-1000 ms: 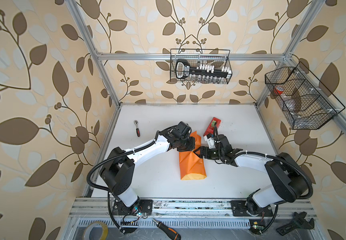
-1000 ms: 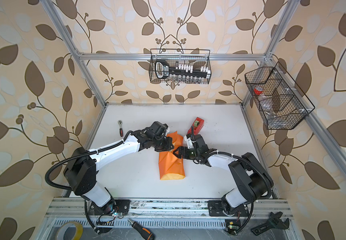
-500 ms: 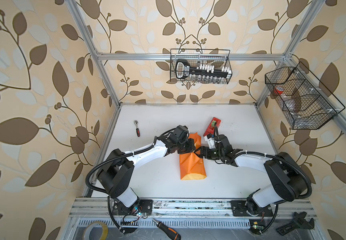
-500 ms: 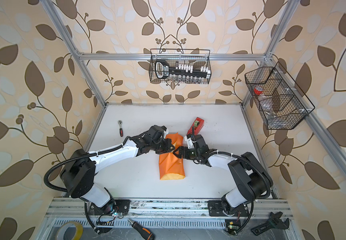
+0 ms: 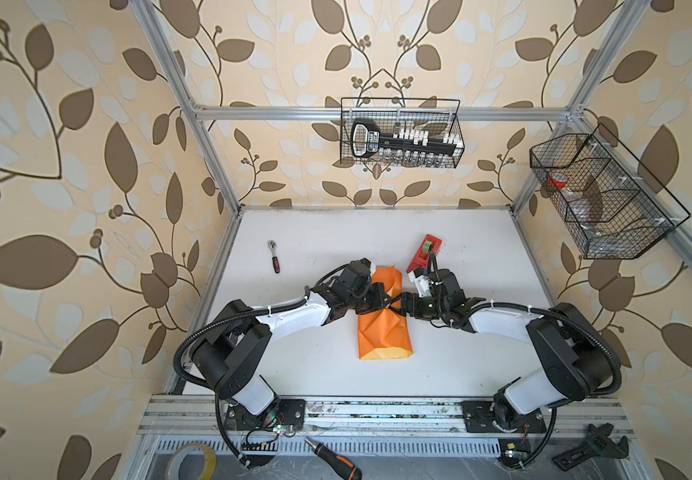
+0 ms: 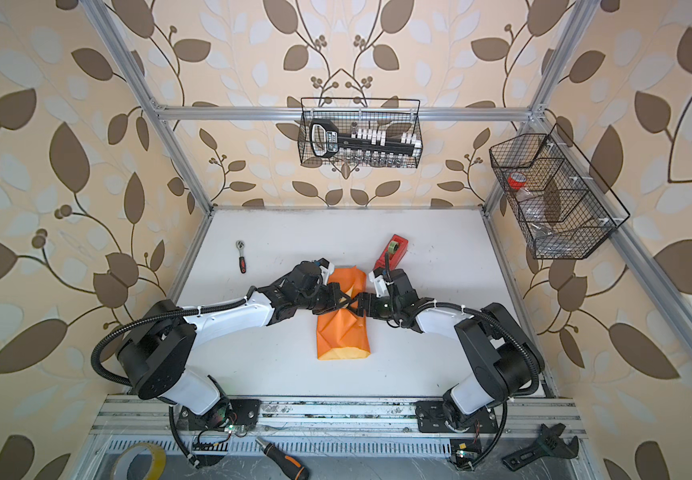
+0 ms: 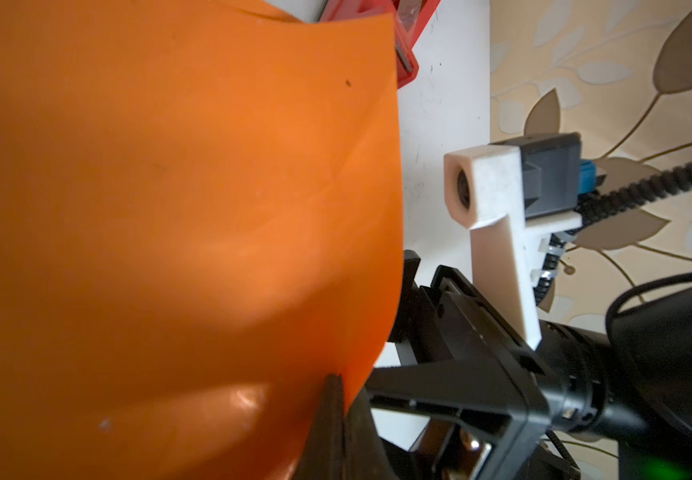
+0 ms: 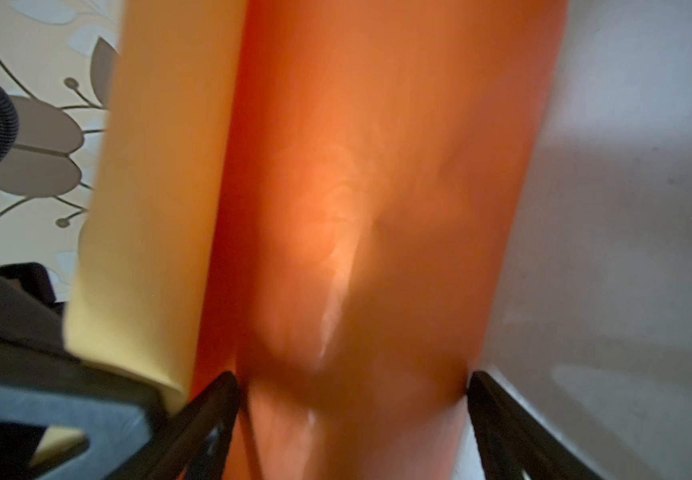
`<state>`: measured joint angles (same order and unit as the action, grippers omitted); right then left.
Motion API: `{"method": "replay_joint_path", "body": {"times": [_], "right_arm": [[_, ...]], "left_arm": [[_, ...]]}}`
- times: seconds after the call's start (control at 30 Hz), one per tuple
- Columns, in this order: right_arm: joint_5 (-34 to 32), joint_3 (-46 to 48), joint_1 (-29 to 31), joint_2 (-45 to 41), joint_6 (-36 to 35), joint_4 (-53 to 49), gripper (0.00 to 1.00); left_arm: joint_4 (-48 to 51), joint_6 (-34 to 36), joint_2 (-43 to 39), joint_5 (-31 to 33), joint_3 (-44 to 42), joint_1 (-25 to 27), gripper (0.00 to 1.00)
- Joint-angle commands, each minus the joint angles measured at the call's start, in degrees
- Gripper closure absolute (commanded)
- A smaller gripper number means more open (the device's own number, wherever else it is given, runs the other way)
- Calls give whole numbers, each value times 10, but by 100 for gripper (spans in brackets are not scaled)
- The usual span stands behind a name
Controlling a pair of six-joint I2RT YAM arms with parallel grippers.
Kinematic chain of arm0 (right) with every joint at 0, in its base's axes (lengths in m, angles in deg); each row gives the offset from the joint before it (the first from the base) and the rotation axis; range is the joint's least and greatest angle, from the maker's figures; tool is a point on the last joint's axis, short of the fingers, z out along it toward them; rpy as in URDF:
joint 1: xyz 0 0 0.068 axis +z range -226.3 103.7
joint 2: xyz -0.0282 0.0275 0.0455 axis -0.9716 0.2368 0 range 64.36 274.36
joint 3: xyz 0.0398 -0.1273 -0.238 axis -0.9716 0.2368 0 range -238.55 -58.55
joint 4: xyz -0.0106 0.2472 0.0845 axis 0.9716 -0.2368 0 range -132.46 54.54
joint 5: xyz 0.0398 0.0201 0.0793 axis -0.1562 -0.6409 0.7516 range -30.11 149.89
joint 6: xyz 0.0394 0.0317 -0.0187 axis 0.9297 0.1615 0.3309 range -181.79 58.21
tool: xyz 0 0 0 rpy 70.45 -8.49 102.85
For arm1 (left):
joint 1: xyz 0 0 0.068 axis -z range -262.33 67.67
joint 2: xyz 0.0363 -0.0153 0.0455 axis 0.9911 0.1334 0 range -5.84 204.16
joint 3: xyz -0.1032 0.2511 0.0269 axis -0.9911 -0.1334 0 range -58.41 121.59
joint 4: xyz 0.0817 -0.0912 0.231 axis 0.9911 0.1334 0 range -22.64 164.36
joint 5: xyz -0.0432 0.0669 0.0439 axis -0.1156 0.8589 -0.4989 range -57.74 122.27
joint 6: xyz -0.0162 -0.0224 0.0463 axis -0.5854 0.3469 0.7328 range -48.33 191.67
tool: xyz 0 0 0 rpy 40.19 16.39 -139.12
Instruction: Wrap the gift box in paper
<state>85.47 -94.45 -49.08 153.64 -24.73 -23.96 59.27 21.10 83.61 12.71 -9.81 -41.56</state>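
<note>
The paper [image 5: 383, 336] [image 6: 342, 336] lies mid-table as a creased bright orange bundle, its pale face showing at the near end. The gift box is hidden. My left gripper [image 5: 382, 300] [image 6: 341, 300] is shut on an edge of the paper [image 7: 169, 208], which comes out at its tips [image 7: 333, 379]. My right gripper [image 5: 400, 302] [image 6: 357, 305] meets it from the right. Its fingers stand wide apart and touch both sides of the orange bundle [image 8: 377, 166], which fills the gap [image 8: 352, 378]. A pale flap [image 8: 148, 187] rises beside it.
A red tape dispenser [image 5: 425, 253] [image 6: 392, 253] lies just behind the right gripper. A ratchet [image 5: 274, 257] lies at the back left. Wire baskets [image 5: 402, 133] [image 5: 602, 199] hang on the walls. A screwdriver [image 5: 336, 455], tape roll [image 5: 192, 461] and wrench [image 5: 589, 446] lie below the front rail.
My left gripper has moved a little toward the front and toward the right gripper, taking the paper's far flap with it. The right arm has hardly moved.
</note>
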Motion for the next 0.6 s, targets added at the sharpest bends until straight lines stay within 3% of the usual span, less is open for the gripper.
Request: {"method": "replay_joint_path", "body": {"times": [0.0,0.23,0.57], "right_arm": [[-33,28,4,29,-17,-92,13],[-35,23,4,35,-17,-94,13],[-36,21,6,37,-21,-101,13]], "left_arm": [[-81,-14,-24,-12,-25,-1,100],[-161,-25,-19,-14,-69,-1,100],[-233,-51,-3,-38,-66,-1,100]]}}
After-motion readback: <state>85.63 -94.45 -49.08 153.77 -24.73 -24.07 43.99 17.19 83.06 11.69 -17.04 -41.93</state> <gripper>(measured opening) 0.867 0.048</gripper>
